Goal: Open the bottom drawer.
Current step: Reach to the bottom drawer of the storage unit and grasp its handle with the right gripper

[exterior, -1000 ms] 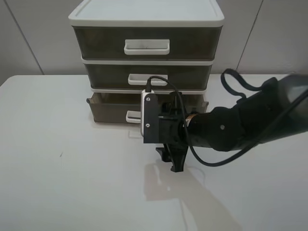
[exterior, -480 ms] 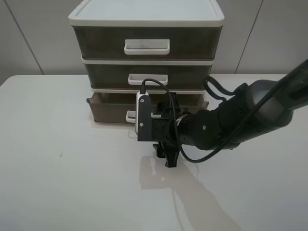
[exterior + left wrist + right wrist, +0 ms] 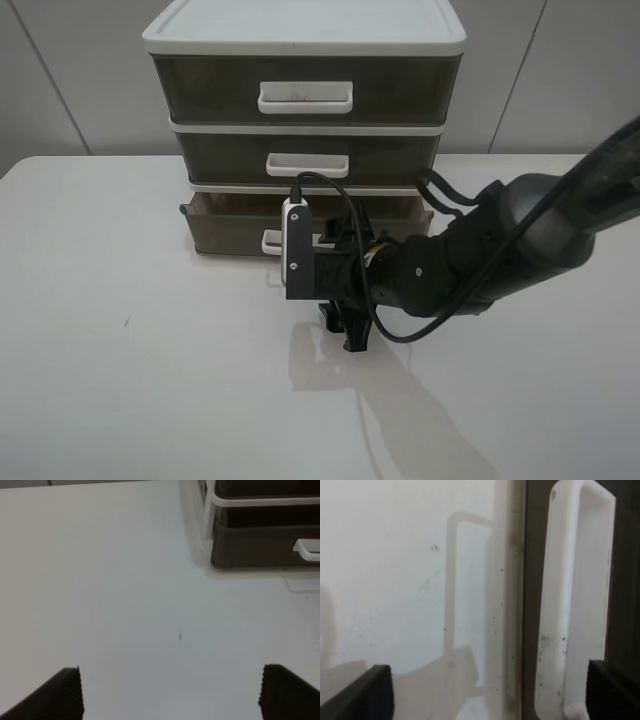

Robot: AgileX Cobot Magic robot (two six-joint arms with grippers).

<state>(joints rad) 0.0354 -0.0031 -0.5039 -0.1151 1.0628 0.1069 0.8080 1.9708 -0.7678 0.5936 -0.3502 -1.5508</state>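
The bottom drawer [image 3: 228, 225] is shallow and smoky-brown and sticks out a little from the white-framed drawer unit [image 3: 300, 35]. Its white loop handle [image 3: 270, 240] is mostly hidden behind my right arm. My right gripper [image 3: 343, 300] is rolled on its side, open and empty, right in front of that handle. In the right wrist view the handle [image 3: 575, 605] is on the right side of the frame, just above the right fingertip. My left gripper [image 3: 175, 695] is open and empty over bare table, well away from the drawer [image 3: 255, 545]; its arm is out of the exterior high view.
The middle drawer [image 3: 305, 160] and the taller top drawer [image 3: 305, 92] are shut, each with a white handle. The unit stands at the back of a white table [image 3: 130, 360]. A grey panelled wall is behind. A black cable [image 3: 320, 185] loops over my right wrist.
My right arm has shifted a little to the left in front of the bottom drawer. The drawer has not moved.
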